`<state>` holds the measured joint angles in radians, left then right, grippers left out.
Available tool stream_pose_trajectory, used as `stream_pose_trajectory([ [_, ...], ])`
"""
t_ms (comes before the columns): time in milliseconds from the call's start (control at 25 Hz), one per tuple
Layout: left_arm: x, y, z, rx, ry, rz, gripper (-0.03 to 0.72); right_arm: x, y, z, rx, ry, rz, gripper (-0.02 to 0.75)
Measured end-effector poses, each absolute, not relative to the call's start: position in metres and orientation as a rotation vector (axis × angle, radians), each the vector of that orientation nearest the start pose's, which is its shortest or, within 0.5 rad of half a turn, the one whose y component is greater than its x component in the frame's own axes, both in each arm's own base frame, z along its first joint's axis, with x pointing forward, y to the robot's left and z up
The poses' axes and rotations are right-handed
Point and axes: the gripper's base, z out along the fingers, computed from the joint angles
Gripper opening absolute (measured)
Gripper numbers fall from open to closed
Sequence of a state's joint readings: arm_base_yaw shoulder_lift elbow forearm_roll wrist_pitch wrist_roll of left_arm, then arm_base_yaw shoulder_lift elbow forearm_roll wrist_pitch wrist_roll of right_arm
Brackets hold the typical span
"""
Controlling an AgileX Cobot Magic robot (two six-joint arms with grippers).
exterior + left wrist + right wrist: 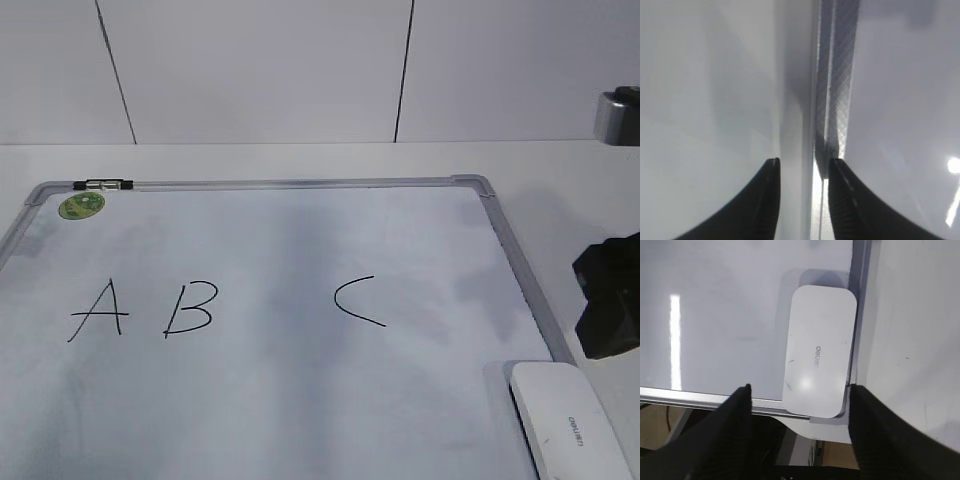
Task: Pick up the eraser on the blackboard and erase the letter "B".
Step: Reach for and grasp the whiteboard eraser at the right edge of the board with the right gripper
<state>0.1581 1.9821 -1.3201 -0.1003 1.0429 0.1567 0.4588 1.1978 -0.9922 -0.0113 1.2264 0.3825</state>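
The right gripper (797,392) hovers with jaws wide apart over the eraser (819,371), which lies flat in the board's (300,400) near right corner, well right of the B (190,309), while the left gripper (802,167), slightly parted and empty, sits over the board's frame.

one eraser (568,425), one blackboard (300,420), three letters

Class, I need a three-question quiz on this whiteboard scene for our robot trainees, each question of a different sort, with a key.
1. True or false: the eraser lies at the near right corner of the blackboard.
2. Which letter sits between the others? (a) A (b) B (c) C
3. Fill in: the right gripper hovers open above the ____.

Key: 1 true; 2 b, the letter "B"; 3 eraser.
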Motion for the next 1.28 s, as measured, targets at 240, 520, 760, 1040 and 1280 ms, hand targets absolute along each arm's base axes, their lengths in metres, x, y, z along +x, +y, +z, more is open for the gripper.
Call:
stream_pose_trajectory([
  [240, 0.3637, 0.0479, 0.1582, -0.083, 3.164, -0.181, 0.242, 0.1842, 0.0899, 0.3036, -0.112, 2.926, 0.121, 0.461],
  [520, 0.3636, 0.0485, 0.1582, -0.081, 3.164, -0.181, 0.242, 0.1842, 0.0899, 0.3036, -0.112, 2.926, 0.121, 0.461],
  [760, 0.3640, 0.0485, 0.1538, -0.082, 3.175, -0.184, 0.242, 0.1842, 0.0899, 0.3036, -0.109, 2.926, 0.122, 0.461],
  [1040, 0.3646, 0.0483, 0.1524, -0.086, 3.182, -0.193, 0.188, 0.1842, 0.0899, 0.3036, -0.101, 2.927, 0.122, 0.461],
  [1280, 0.3645, 0.0478, 0.1520, -0.083, 3.186, -0.201, 0.121, 0.1838, 0.0897, 0.3023, -0.081, 2.932, 0.122, 0.460],
])
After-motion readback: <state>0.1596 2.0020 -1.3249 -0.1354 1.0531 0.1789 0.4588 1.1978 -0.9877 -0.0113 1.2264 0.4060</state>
